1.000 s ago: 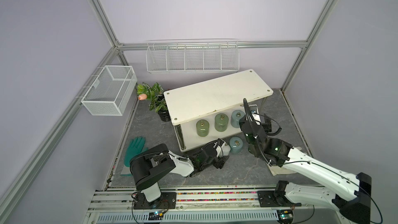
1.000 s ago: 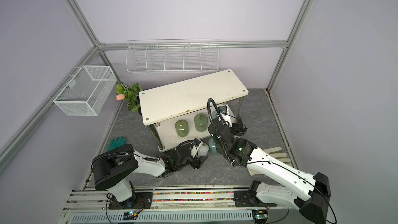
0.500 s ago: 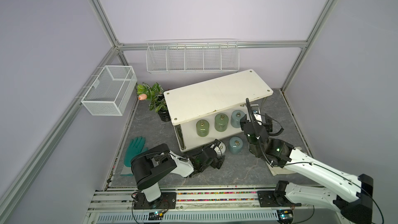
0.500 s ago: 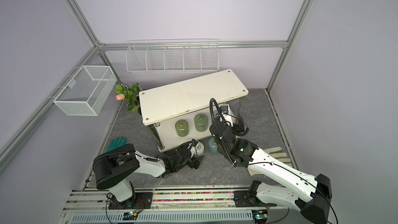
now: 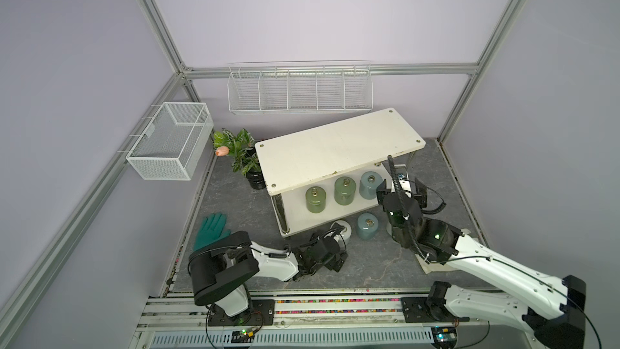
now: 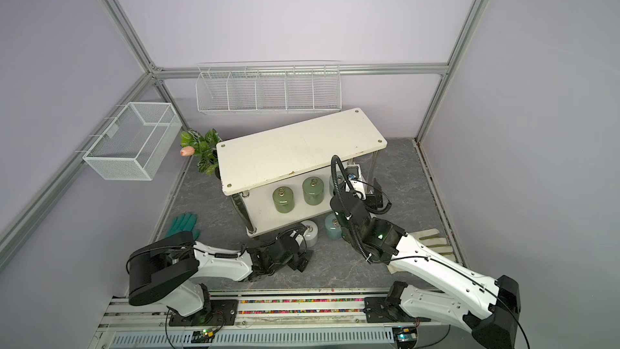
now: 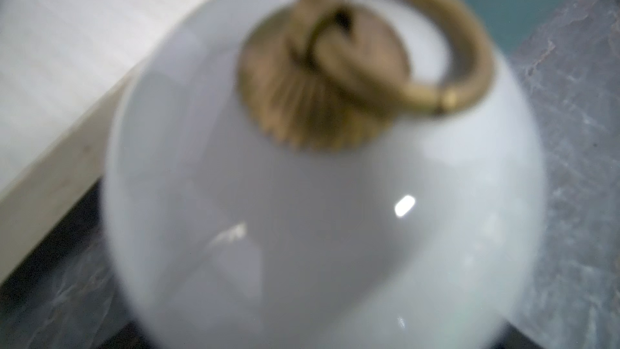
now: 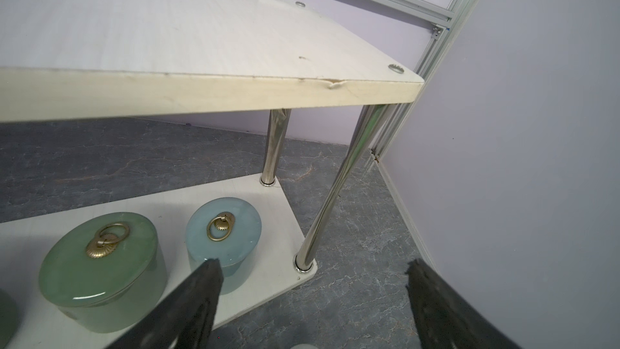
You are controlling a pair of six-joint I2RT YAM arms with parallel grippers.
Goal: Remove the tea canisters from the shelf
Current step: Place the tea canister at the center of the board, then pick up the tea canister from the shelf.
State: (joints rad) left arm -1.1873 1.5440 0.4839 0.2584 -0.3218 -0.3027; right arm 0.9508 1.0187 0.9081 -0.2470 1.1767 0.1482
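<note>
White canister (image 5: 346, 234) now free, apparently on grey floor (image 5: 235, 203)

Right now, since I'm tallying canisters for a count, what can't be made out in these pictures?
- Fingers of the left gripper: hidden under its own wrist in both top views; the left wrist view shows only a blurred white canister.
- One green canister, right wrist view: cut off by the frame edge.
- A pale shape, right wrist view: cut off by the frame edge, unidentifiable.

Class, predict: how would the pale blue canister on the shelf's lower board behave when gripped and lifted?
Its glossy glaze probably makes the pale blue canister slippery. Squat and wide, it likely resists tipping. Ceramic-looking, so perhaps breakable.
</note>
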